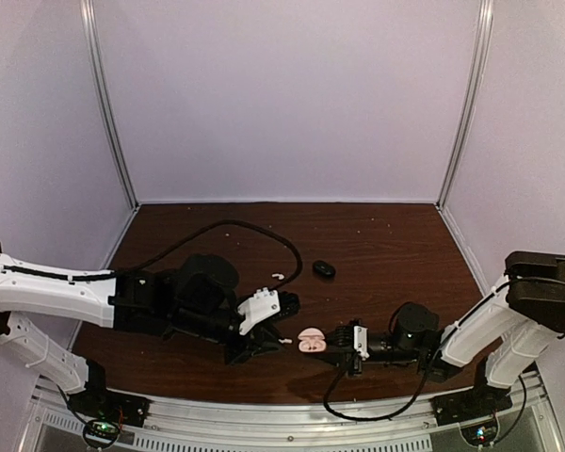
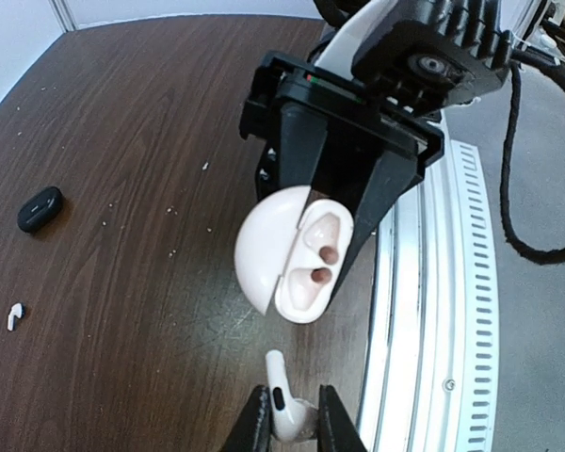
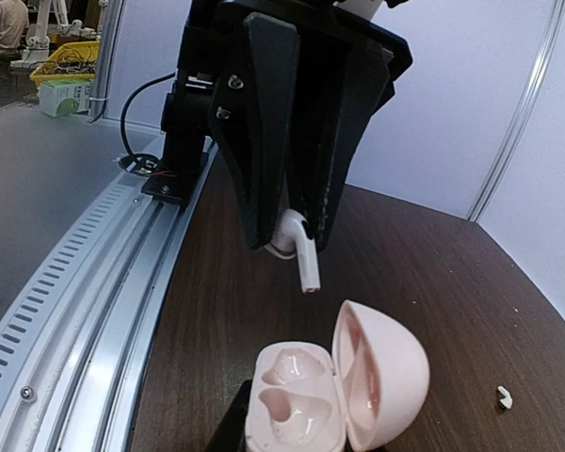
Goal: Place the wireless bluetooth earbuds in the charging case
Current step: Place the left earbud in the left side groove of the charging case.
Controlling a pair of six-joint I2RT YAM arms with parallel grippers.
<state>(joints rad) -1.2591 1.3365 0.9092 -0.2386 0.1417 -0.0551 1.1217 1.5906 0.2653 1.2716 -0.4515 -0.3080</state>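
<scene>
White stemmed earbud [image 2: 284,395] sat pinched in the nearly closed left claw [image 2: 287,424], just above the open pink charging case [image 2: 268,250], itself clamped tight by the right claw [image 2: 313,247].

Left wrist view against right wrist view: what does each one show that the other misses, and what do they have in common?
Only the left wrist view shows the black oval object lying on the table and the right end effector clamped on the open pink case. Only the right wrist view shows the left end effector from the front, and a yellow bin beyond the table. Both show the open case with empty sockets and the white earbud pinched just short of it.
</scene>
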